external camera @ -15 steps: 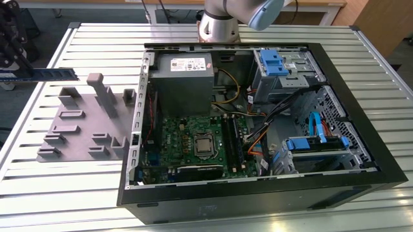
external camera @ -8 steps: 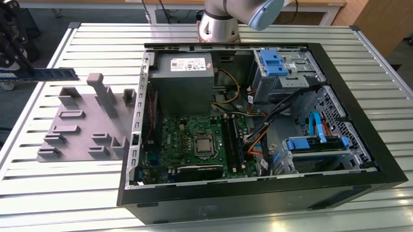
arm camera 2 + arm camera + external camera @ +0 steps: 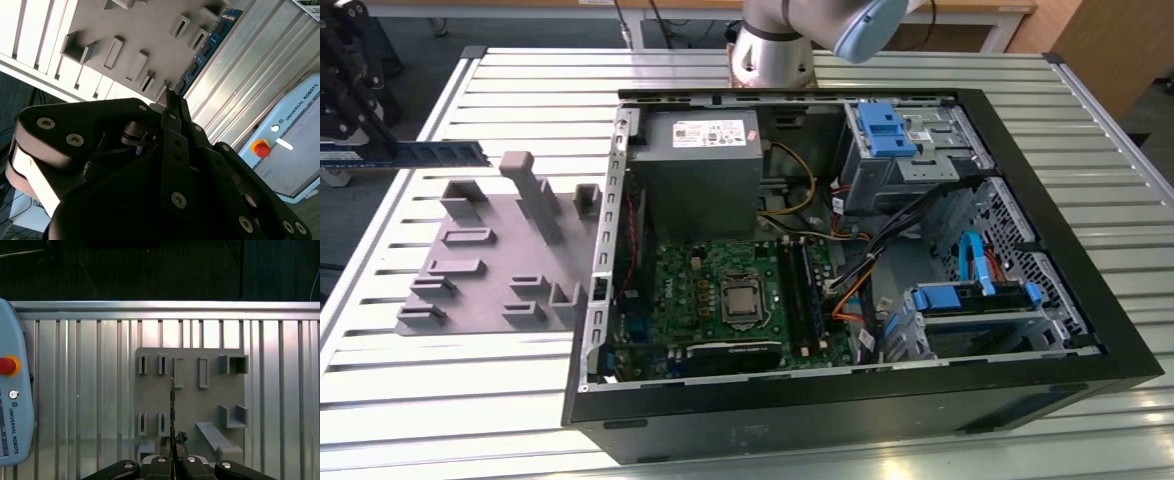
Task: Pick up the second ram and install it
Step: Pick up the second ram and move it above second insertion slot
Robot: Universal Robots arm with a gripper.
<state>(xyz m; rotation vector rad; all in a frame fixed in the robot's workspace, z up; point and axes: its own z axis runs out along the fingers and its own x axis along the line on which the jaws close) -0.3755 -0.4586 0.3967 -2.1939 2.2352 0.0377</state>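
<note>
Presently the pick-up is done and the fitting is not. The pincer [image 3: 173, 442] is closed narrow near the middle of the ram stick [image 3: 207, 47], which juts straight out to both sides of the fingertips, held on edge. Beneath the pincer lies the grey holder plate [image 3: 200, 405]; the stick appears clear of its pockets, though that is hard to confirm. The open computer case [image 3: 1121, 340] stands well apart from the pincer, and its green board [image 3: 680, 285] has not received this stick. The stick is a long, thin blue strip carrying a row of dark chips, and it looks straight and undamaged.
</note>
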